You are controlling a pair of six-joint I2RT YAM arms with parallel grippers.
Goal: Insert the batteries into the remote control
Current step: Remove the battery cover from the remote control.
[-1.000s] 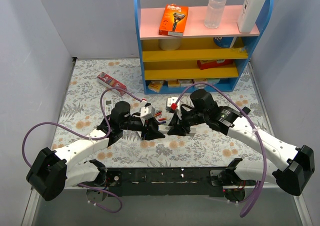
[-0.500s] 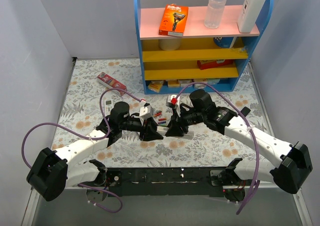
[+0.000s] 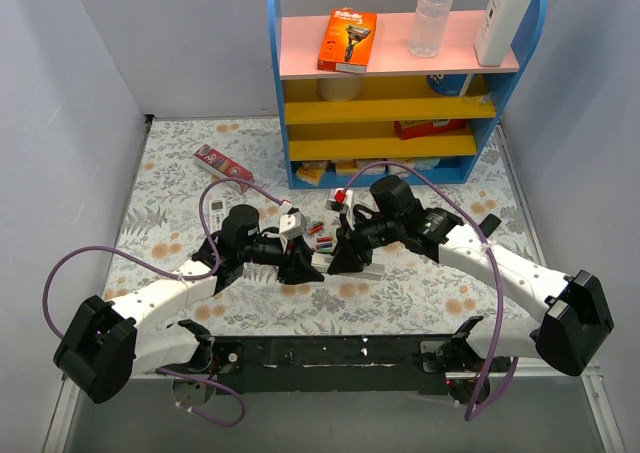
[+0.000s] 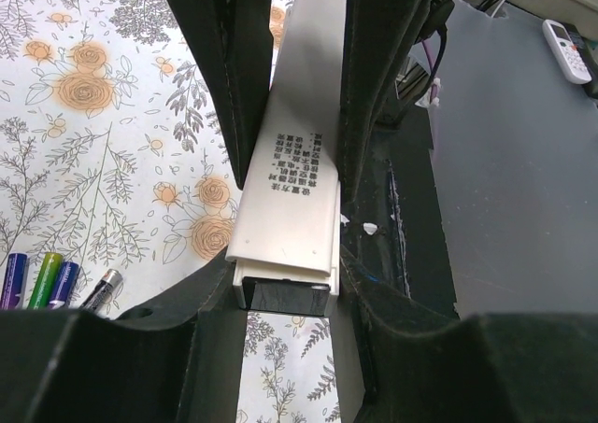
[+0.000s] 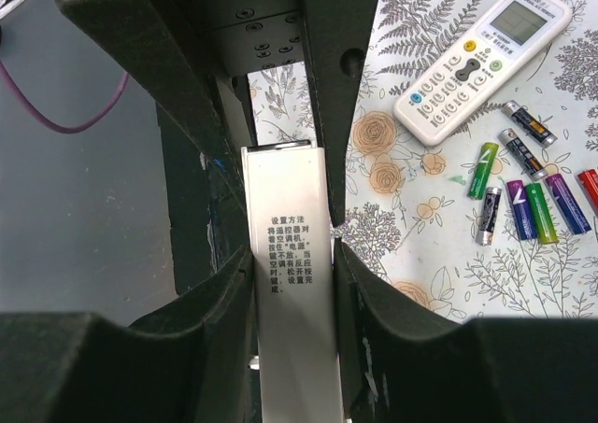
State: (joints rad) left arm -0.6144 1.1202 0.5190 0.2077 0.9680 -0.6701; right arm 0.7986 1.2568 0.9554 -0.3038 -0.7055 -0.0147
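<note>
A white remote control [image 4: 290, 162] lies back side up, printed text showing, gripped at once by both grippers over the table's middle. My left gripper [image 4: 285, 255] [image 3: 300, 263] is shut on one end, where its dark, glossy end window shows. My right gripper [image 5: 292, 255] [image 3: 345, 256] is shut on the same remote [image 5: 290, 246]. Several batteries [image 5: 523, 199], green, blue, black and red, lie loose on the floral mat; they also show in the left wrist view [image 4: 37, 278] and in the top view [image 3: 320, 235].
A second white remote [image 5: 481, 59] [image 3: 218, 213] lies face up on the mat near the batteries. A red box [image 3: 222, 165] lies at the back left. A blue shelf unit [image 3: 400, 73] with an orange razor box [image 3: 347, 40] and bottles stands at the back.
My right arm has shifted a little to the left, bringing its gripper closer to the left gripper. The left arm has barely moved.
</note>
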